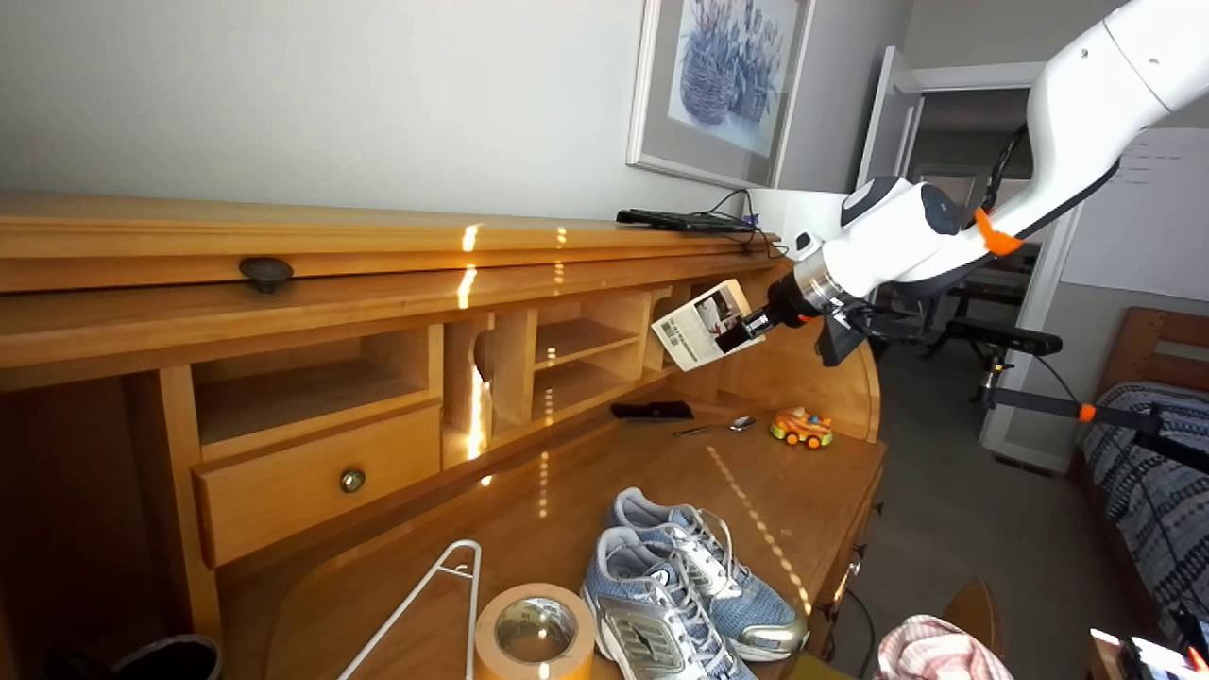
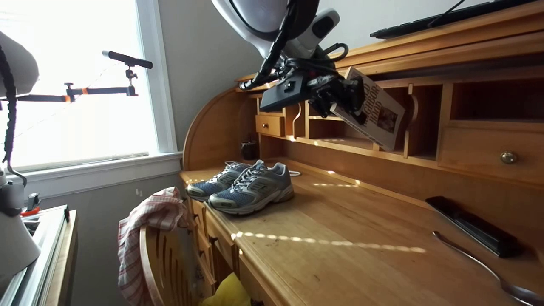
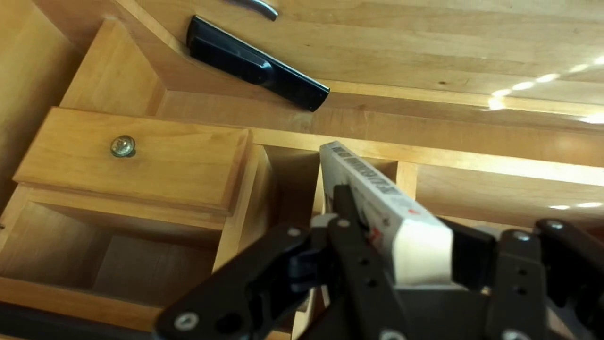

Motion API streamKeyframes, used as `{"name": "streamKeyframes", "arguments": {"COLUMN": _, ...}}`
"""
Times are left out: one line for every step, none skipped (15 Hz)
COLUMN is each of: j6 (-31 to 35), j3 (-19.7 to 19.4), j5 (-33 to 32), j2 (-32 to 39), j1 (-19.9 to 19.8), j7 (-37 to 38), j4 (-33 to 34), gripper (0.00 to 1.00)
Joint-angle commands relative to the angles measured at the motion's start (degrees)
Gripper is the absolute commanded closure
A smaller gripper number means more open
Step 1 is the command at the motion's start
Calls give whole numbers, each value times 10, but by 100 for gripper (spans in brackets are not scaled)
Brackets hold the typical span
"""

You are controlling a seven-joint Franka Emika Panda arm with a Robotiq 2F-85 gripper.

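Note:
A paperback book hangs tilted in the air before the desk's pigeonholes, with my gripper shut on one end of it. In an exterior view the cover of the book shows large dark title letters and a small picture. From the wrist, the spine of the book runs away between the two black fingers, one against each cover. Its far end lies in line with a narrow upright slot beside a wooden divider. I cannot tell whether the book touches the wood.
On the desktop are grey-blue sneakers, a tape roll, a white hanger, a spoon, a toy car and a long black object. A small knobbed drawer adjoins the slot. A keyboard tops the desk.

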Motion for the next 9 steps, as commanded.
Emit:
{"name": "streamKeyframes", "arguments": {"j6": 3, "j3": 59, "j5": -12, "j2": 48, "j1": -63, "j7": -35, "j4": 17, "gripper": 94}}
{"name": "streamKeyframes", "arguments": {"j6": 2, "j3": 72, "j5": -12, "j2": 56, "j1": -78, "j7": -46, "j4": 16, "gripper": 94}}
{"name": "streamKeyframes", "arguments": {"j6": 3, "j3": 84, "j5": -12, "j2": 64, "j1": -91, "j7": -55, "j4": 15, "gripper": 94}}
{"name": "streamKeyframes", "arguments": {"j6": 1, "j3": 98, "j5": -12, "j2": 71, "j1": -105, "j7": -66, "j4": 13, "gripper": 94}}
{"name": "streamKeyframes", "arguments": {"j6": 2, "j3": 109, "j5": -12, "j2": 78, "j1": -115, "j7": -75, "j4": 12, "gripper": 94}}
{"name": "streamKeyframes", "arguments": {"j6": 0, "j3": 117, "j5": -12, "j2": 83, "j1": -124, "j7": -83, "j4": 9, "gripper": 94}}
{"name": "streamKeyframes", "arguments": {"j6": -2, "j3": 130, "j5": -12, "j2": 90, "j1": -134, "j7": -94, "j4": 7, "gripper": 94}}
{"name": "streamKeyframes", "arguments": {"j6": -4, "j3": 139, "j5": -12, "j2": 95, "j1": -141, "j7": -101, "j4": 6, "gripper": 94}}
{"name": "streamKeyframes", "arguments": {"j6": -7, "j3": 148, "j5": -12, "j2": 101, "j1": -149, "j7": -110, "j4": 5, "gripper": 94}}
